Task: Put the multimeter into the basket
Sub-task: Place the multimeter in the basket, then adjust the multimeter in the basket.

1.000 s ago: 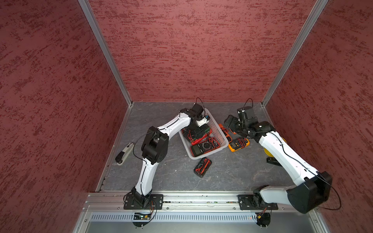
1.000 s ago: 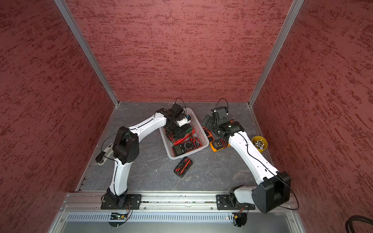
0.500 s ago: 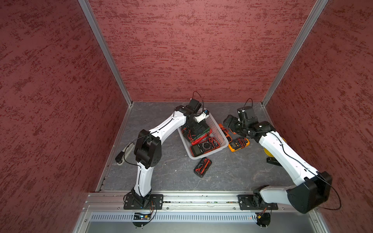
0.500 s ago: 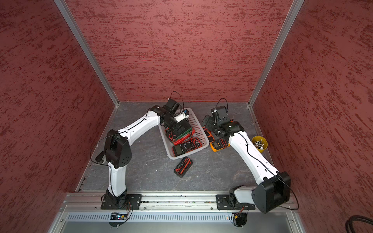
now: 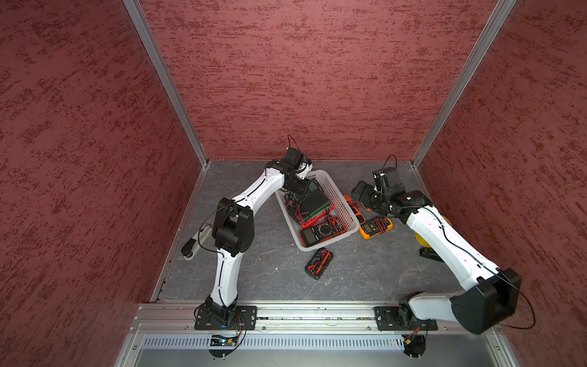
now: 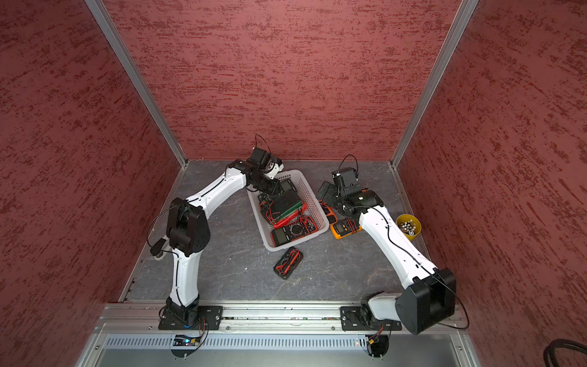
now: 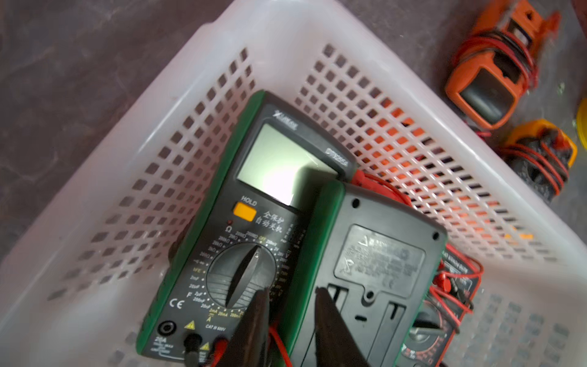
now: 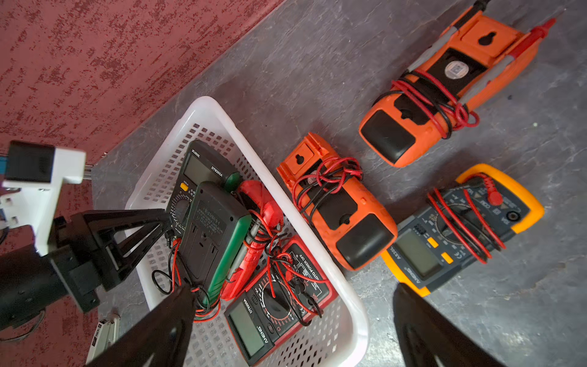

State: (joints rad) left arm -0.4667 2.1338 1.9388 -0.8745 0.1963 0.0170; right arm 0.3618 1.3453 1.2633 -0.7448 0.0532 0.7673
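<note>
The white basket [image 5: 340,203] [image 6: 313,203] [image 8: 241,133] holds several multimeters: a green one face up [image 7: 254,222], a green one face down [image 7: 381,270] and a red one [image 8: 279,295]. My left gripper [image 7: 292,290] [image 8: 165,222] hangs over the basket's far end just above the green meters, partly open and closing, with nothing visibly held. On the floor to the right of the basket lie two orange meters [image 8: 340,216] [image 8: 438,95] and a yellow meter [image 5: 374,226] [image 8: 460,228]. My right gripper [image 8: 292,286] [image 5: 359,190] stands open above the basket's right rim and these meters. A black meter [image 5: 319,263] lies in front of the basket.
A yellow cup [image 6: 408,226] of small parts stands by the right wall, beside my right arm. A white and black tool [image 5: 197,241] lies along the left wall. Red walls close in the back and both sides.
My left arm has drawn back from the basket's middle toward its far left corner, and its jaws have closed most of the way and are still closing. The right arm and the meters have not moved.
</note>
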